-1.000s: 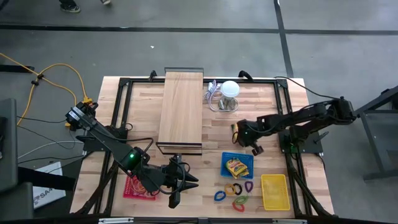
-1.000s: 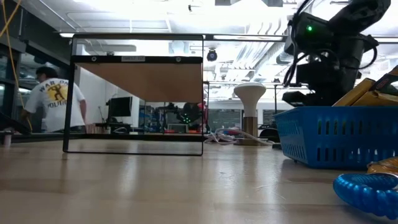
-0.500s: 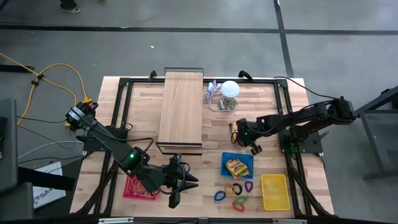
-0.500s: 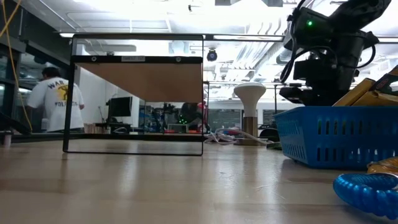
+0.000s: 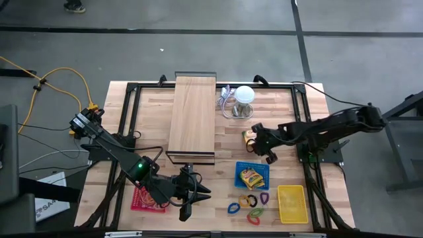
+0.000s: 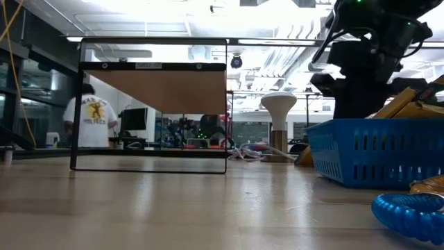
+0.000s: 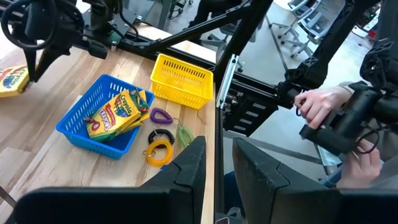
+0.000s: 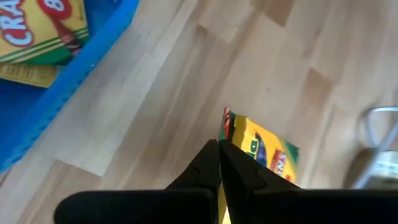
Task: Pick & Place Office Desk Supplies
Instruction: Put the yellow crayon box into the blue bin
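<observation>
A yellow printed pack (image 8: pixel 264 152) sits at the tips of my right gripper (image 8: pixel 219 146), which is shut on it over the table's middle right (image 5: pixel 254 137), just beyond the blue basket (image 5: pixel 252 175). The basket holds more yellow packs (image 7: pixel 115 115). Coloured loop clips (image 5: pixel 248 203) lie on the table between the blue basket and the near edge. My left gripper (image 7: pixel 221 168) hovers open near the front edge (image 5: pixel 192 198), with nothing between its fingers. My right gripper pinches one thin edge of the yellow pack (image 8: pixel 229 132) between its two shut fingers. The fingers slant down from above. The pack sticks out past the fingertips, tilted. Its lower corner (image 6: pixel 304 157) shows low beside the blue basket; whether it touches the table I cannot tell.
A yellow basket (image 5: pixel 292 203) stands at the near right. A long wooden board (image 5: pixel 193 119) on a black frame lies at the middle back, with a white round object (image 5: pixel 244 94) and cable beside it. A red flat item (image 5: pixel 142 197) lies under my left arm. A person's hands (image 7: pixel 323 109) show beyond the table.
My right gripper has risen a little and tipped, staying shut. The yellow pack has come up with it and tilted, so its corner now shows left of the blue basket in the low view.
</observation>
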`<state>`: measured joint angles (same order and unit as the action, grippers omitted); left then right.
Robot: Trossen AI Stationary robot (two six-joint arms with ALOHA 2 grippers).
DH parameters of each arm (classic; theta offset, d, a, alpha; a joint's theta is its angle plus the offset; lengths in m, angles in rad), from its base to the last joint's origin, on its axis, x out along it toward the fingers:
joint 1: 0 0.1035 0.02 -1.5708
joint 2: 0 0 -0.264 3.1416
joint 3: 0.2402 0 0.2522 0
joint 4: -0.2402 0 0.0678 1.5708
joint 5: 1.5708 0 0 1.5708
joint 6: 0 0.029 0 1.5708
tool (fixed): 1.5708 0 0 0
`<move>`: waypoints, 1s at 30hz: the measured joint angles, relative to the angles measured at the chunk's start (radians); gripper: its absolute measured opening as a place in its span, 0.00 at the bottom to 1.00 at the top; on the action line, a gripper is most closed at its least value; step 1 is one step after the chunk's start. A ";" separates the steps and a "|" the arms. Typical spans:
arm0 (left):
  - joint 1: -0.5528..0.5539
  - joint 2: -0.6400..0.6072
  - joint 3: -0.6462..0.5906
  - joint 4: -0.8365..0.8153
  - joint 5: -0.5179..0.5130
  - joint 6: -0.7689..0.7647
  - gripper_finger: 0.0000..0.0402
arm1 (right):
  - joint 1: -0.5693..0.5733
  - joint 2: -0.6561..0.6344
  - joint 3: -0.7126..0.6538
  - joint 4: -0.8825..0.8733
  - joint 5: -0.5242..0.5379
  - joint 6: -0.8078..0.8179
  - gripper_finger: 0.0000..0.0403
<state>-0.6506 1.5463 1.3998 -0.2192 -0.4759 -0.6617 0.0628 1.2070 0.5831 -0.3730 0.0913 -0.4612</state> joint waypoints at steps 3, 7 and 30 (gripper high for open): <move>0.000 0.000 0.000 0.000 0.000 0.000 0.19 | 0.017 -0.018 0.000 0.004 0.043 -0.007 0.01; 0.000 0.000 0.000 0.000 0.000 0.000 0.19 | 0.034 -0.029 0.000 0.004 0.084 -0.008 0.01; 0.000 0.000 0.000 0.000 0.000 0.000 0.19 | 0.043 -0.033 0.000 0.039 0.172 -0.041 0.01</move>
<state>-0.6506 1.5460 1.3998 -0.2192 -0.4759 -0.6617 0.1056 1.1736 0.5835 -0.3345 0.2636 -0.5022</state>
